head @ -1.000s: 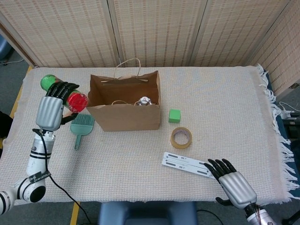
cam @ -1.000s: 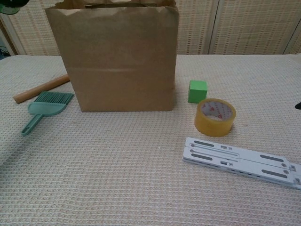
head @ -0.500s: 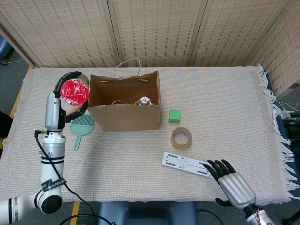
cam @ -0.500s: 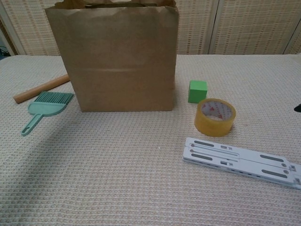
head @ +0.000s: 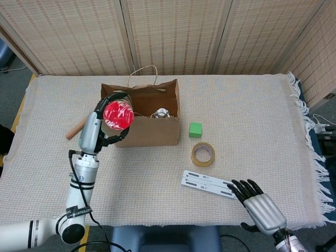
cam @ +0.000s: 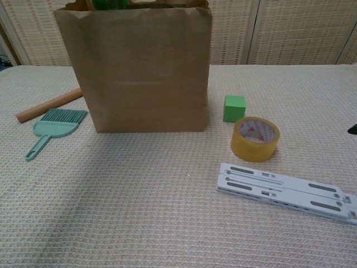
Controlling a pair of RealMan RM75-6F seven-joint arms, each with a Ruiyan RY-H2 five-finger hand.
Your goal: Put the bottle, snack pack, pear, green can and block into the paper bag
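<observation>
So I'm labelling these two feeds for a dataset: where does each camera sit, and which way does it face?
Head view: high above the near table edge, looking steeply down; shows the left hand holding the green can over the paper bag, and the right hand near the front edge.
Chest view: about the height of the bag's top, angled down, facing the bag's front; shows the can's green end over the bag's top and a dark sliver at the right edge, too small to identify.
Shared: bag, can, green block, tape roll, white rail.

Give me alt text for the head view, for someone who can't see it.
The left hand holds a red-ended can above the open paper bag on a cloth-covered table. A green block, tape roll and the resting right hand lie right of it.
</observation>
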